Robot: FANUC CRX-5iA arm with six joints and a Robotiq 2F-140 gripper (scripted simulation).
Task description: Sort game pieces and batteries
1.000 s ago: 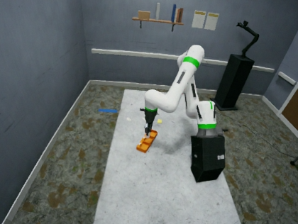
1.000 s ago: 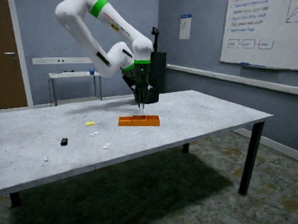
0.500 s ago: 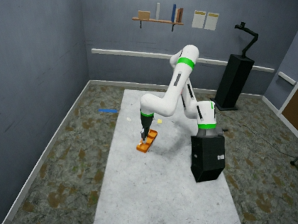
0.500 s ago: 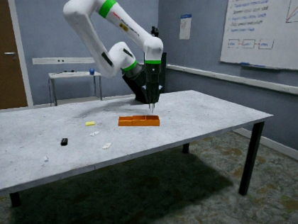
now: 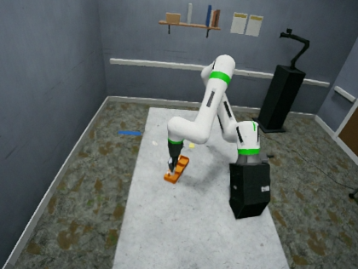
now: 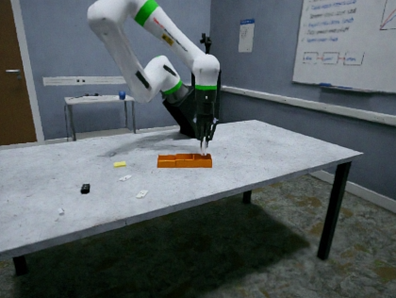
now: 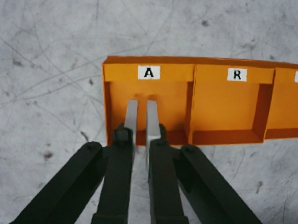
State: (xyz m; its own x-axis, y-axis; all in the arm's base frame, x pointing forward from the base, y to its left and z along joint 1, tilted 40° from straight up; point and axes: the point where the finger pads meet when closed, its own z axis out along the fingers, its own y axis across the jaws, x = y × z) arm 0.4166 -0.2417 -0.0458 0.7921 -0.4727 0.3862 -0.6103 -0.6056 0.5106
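- The gripper point(image 7: 143, 137) hangs over the bin marked A point(image 7: 148, 106) at one end of the orange bin row point(image 6: 184, 161), its fingers nearly together with nothing between them
- The bin marked R point(image 7: 226, 106) is next to it
- On the table point(image 6: 264, 146), well apart from the bins, lie a yellow piece point(image 6: 120, 164), a black piece point(image 6: 85, 189) and small white pieces point(image 6: 141, 193)

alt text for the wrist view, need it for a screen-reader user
Looking straight down, the nearly shut, empty gripper hangs over the near wall of the orange bin's compartment marked A. The compartment marked R sits to its right; both look empty, on a grey table.
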